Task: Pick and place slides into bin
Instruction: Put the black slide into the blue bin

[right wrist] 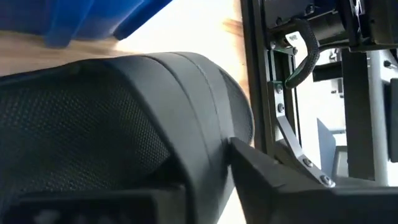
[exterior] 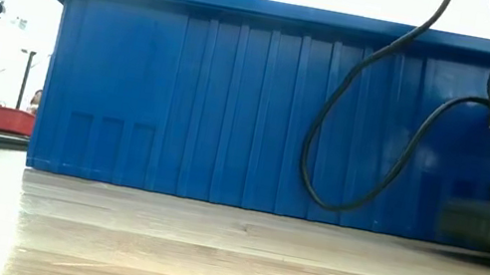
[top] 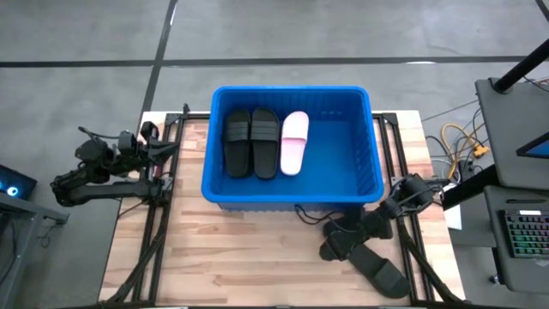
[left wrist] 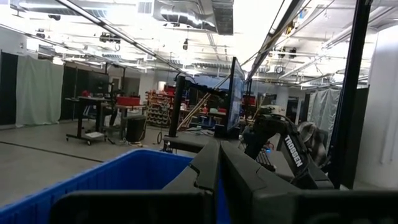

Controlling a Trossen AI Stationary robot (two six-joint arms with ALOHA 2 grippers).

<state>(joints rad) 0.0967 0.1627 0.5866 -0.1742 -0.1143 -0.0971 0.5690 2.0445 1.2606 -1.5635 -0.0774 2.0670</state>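
The blue bin (top: 292,193) stands at the table's middle, toward the far edge. Two black slides (top: 251,142) and a pale pink one (top: 294,142) lie flat on its floor. In front of its near right corner a black slide (top: 333,249) lies on the wood, with my right gripper (top: 345,240) closing over it. Another black slide (top: 383,276) lies flat just nearer and to the right. My left gripper (top: 163,144) is shut and holds nothing, drawn back off the bin's left side. My right gripper has the black slide's wide strap (right wrist: 186,124) between its two fingers; one finger (right wrist: 280,180) lies against the strap's edge, the other is mostly hidden under the strap. The fingers slant down from the table's right. The slide rests on the table.
A black cable (exterior: 368,129) loops down in front of the bin's near wall (exterior: 230,105). Black rails (top: 163,223) run along the table's left and right sides. Bare wood (top: 240,257) lies in front of the bin.
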